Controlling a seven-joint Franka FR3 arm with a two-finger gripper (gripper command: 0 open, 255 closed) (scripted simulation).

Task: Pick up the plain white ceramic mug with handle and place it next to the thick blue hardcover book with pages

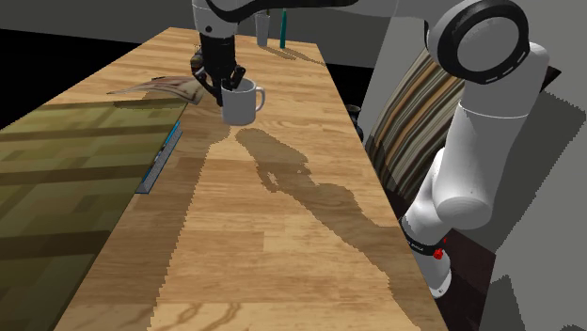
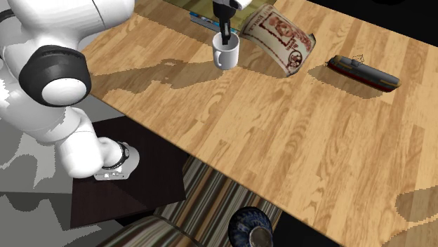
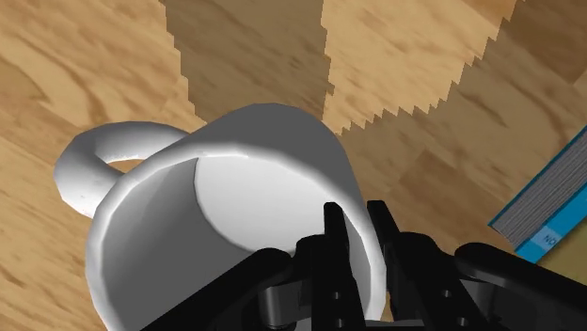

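The white mug (image 1: pixel 242 103) with its handle (image 3: pixel 94 165) stands upright near the far end of the wooden table (image 1: pixel 282 235). My black gripper (image 1: pixel 229 86) comes down from above and is shut on the mug's rim, one finger (image 3: pixel 334 230) inside the cup and the other outside the wall. Whether the mug (image 2: pixel 226 52) rests on the wood or hangs just above it, I cannot tell. The blue book (image 1: pixel 160 160) lies flat towards the shoulder view's left of the mug, its grey page edge (image 3: pixel 546 202) close beside the gripper (image 3: pixel 357 230).
A curled printed magazine (image 2: pixel 281 35) lies just beyond the mug. A dark model vessel (image 2: pixel 363 72) sits further along the table. Two upright objects (image 1: pixel 271 28) stand at the far end. A striped chair (image 1: pixel 414 103) and a dark vase (image 2: pixel 250 230) are off the table's edge.
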